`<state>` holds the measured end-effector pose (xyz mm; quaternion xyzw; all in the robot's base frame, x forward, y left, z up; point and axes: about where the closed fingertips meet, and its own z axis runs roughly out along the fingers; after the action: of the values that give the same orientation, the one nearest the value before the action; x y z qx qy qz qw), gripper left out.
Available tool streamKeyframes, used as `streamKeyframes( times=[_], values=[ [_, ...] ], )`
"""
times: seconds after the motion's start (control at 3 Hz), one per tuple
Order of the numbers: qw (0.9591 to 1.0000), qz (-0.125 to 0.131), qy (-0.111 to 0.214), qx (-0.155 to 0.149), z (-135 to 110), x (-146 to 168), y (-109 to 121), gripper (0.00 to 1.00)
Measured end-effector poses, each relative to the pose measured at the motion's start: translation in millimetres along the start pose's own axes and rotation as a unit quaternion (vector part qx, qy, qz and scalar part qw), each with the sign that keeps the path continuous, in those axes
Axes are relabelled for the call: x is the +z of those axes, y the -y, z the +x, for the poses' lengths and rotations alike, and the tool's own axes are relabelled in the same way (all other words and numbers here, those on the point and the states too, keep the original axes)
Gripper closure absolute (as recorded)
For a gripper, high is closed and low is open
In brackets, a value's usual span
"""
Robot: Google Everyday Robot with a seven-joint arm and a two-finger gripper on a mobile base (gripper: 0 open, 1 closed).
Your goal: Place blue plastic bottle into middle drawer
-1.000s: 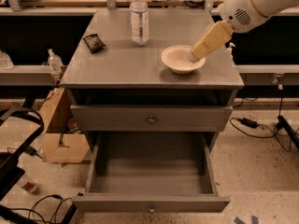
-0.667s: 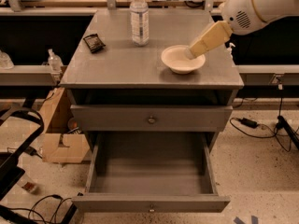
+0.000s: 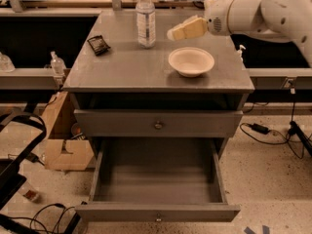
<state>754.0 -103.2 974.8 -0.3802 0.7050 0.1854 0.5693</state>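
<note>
Bottle (image 3: 146,18) stands ungrasped on the bench (image 3: 122,69), upper centre; my gripper (image 3: 181,30) hangs just right of it, state I cannot tell. Drawer (image 3: 195,212) open; grasp and placing remain.

My gripper (image 3: 170,33): cream, matt, plastic-looking skin; hangs at 3 o'clock of blue plastic bottle (image 3: 146,21). Behind it, arm shell (image 3: 273,11): white, smooth, faint gloss. That bottle: clear glossy plastic, white cap, pale label band. Grey cabinet top (image 3: 126,67): metal, dull sheen. On it, white bowl (image 3: 191,61): smooth, matt. Open middle drawer (image 3: 195,212): same grey matt metal, small round knob. At bottle's 8 o'clock, packet (image 3: 99,44): black, shiny. At cabinet's 9 o'clock, box (image 3: 63,145): brown cardboard, rough. Underfoot, floor (image 3: 263,179): speckled, polished.
</note>
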Motion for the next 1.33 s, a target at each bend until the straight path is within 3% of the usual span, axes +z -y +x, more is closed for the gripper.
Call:
streamKeyframes(
  times=[0.33,0.67,1.0,1.33],
  values=[
    [0.9981,-0.009,0.061,0.004,-11,41,26,0.00],
    [0.9956,-0.023,0.091,0.002,-23,65,37,0.00],
    [0.9953,-0.015,0.096,-0.001,-30,63,43,0.00],
    [0.9970,-0.006,0.078,-0.001,-22,75,34,0.00]
  ],
)
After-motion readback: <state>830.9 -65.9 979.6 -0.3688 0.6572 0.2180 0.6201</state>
